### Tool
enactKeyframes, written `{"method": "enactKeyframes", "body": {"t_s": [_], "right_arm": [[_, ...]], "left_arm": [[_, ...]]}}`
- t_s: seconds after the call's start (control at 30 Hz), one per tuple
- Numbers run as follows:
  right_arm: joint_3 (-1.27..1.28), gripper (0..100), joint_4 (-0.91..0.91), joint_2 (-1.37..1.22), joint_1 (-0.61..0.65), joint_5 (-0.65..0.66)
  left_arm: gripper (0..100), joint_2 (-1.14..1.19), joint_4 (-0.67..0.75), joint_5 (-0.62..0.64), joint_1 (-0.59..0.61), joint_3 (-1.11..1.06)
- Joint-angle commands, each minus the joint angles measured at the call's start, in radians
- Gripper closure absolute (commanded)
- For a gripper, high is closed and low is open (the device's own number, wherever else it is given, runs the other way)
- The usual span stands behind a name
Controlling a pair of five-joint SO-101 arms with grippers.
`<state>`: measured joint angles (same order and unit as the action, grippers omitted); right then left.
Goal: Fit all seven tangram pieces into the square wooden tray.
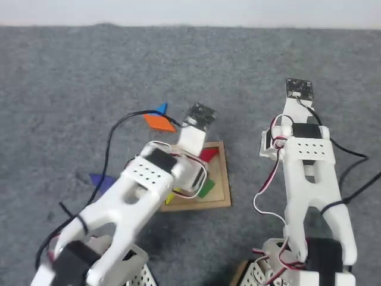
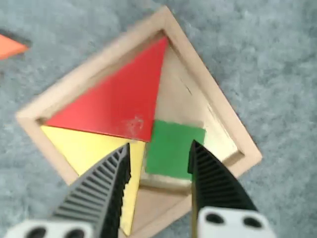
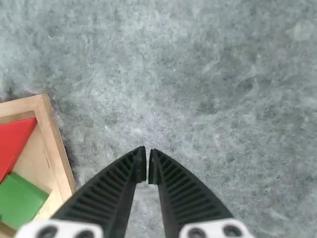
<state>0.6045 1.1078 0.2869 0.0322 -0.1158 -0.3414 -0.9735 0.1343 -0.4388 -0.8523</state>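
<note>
- My left gripper [image 2: 159, 148] hangs wide over the green square [image 2: 171, 144] in the tray [image 2: 91, 69].
- My right gripper [image 3: 147, 151] is closed, empty.
- Next, probably: my left gripper closes on the green square.

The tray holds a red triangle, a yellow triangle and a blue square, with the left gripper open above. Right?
No: the left wrist view shows the square green, not blue. The red triangle, yellow triangle, tray and open left gripper are as stated.
</note>
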Motion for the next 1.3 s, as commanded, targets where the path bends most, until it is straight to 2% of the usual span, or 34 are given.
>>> {"method": "enactKeyframes", "body": {"t_s": [0.0,0.23,0.3,0.47,0.57,0.73,0.83,0.93,1.27], "right_arm": [[-0.015,97.8,-0.016,0.059,-0.013,0.015],[-0.014,99.1,-0.012,0.065,-0.001,0.017],[-0.012,99.1,-0.012,0.065,0.039,0.06],[0.014,99.1,-0.022,0.065,0.228,0.229],[0.025,99.1,-0.05,0.054,0.321,0.272],[0.052,99.1,-0.151,-0.021,0.449,0.273],[0.044,99.1,-0.17,-0.113,0.507,0.279],[0.023,99.1,-0.17,-0.185,0.55,0.281],[-0.026,99.1,-0.17,-0.291,0.621,0.281]], "left_arm": [[83,-0.104,0.021,-0.011,0.015,-0.024],[83,-0.226,-0.02,-0.011,0.015,-0.056],[84,-0.308,-0.051,-0.011,0.021,-0.076],[99,-0.621,-0.044,-0.012,0.038,-0.217],[98,-0.835,-0.034,-0.011,0.176,-0.315],[99,-1.106,-0.025,-0.014,0.549,-0.473],[99,-1.188,-0.021,-0.124,0.7,-0.539],[99,-1.2,-0.02,-0.195,0.756,-0.576],[99,-1.2,-0.021,-0.196,0.784,-0.587]]}}
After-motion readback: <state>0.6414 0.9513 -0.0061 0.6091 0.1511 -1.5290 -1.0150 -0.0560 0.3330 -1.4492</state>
